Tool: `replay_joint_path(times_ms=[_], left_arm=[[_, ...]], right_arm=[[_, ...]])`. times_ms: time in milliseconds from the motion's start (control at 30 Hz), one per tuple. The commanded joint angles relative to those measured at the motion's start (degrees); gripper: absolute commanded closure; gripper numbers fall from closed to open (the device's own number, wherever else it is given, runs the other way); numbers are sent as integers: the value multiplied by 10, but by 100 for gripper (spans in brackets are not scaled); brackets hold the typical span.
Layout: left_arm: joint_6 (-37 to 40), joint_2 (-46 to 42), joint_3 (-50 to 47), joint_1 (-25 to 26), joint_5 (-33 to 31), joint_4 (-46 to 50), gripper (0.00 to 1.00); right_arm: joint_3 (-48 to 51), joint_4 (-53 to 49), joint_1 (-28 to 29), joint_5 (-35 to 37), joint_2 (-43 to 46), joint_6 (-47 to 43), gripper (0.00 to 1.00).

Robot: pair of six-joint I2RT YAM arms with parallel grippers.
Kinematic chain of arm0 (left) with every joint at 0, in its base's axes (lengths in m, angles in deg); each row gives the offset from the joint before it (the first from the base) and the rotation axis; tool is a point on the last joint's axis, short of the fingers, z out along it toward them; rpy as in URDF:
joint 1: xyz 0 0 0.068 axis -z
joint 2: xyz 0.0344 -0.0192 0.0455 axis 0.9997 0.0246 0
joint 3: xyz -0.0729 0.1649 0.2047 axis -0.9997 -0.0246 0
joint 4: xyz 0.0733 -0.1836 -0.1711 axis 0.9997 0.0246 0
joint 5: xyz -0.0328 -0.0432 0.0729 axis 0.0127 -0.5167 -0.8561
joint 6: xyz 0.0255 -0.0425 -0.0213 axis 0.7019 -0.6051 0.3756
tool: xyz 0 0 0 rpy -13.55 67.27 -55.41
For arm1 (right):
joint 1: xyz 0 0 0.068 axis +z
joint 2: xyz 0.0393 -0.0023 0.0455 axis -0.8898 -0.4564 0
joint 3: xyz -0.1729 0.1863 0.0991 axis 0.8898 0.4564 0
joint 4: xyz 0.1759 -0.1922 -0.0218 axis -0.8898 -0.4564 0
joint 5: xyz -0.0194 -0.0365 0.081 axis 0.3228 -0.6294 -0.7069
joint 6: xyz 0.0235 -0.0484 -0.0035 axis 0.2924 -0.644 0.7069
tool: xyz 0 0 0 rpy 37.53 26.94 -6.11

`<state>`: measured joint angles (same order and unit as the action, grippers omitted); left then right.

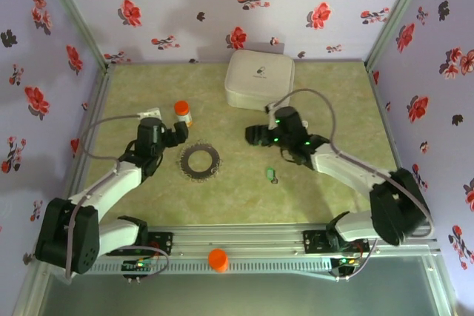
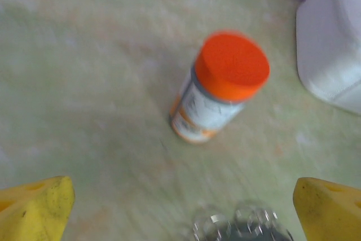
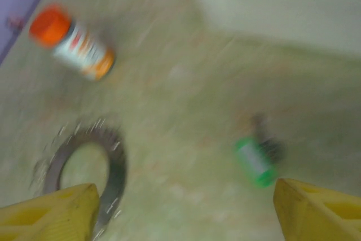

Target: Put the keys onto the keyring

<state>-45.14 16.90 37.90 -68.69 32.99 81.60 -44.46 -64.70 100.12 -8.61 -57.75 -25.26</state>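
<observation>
White links, black joints, grey cables, yellow-tipped jaws on both arms.

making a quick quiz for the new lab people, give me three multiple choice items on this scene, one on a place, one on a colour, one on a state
1. Where do the keys lie?
A) inside the keyring
B) on the table beside the keyring, apart from it
C) on top of the bottle

2. What colour is the bottle's cap?
A) green
B) white
C) orange

3. How do the left gripper and the right gripper stand?
A) both open, holding nothing
B) left shut on the bottle
C) right shut on the keys

Answers:
1 B: the top view shows bare table between the green keys and the ring.
2 C: the cap is orange in both wrist views.
3 A: each wrist view shows its yellow fingertips wide apart, gripping nothing.
</observation>
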Motion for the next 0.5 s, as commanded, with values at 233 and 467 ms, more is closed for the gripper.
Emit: replay_joint_path(times_ms=[233,467], left_arm=[[-163,-26,-41,67,17,141,1],[-186,-79,-86,77,16,134,1]], right_arm=[[-98,-50,73,-107,-177,48,38],[-143,-20,76,-182,-276,79,52]])
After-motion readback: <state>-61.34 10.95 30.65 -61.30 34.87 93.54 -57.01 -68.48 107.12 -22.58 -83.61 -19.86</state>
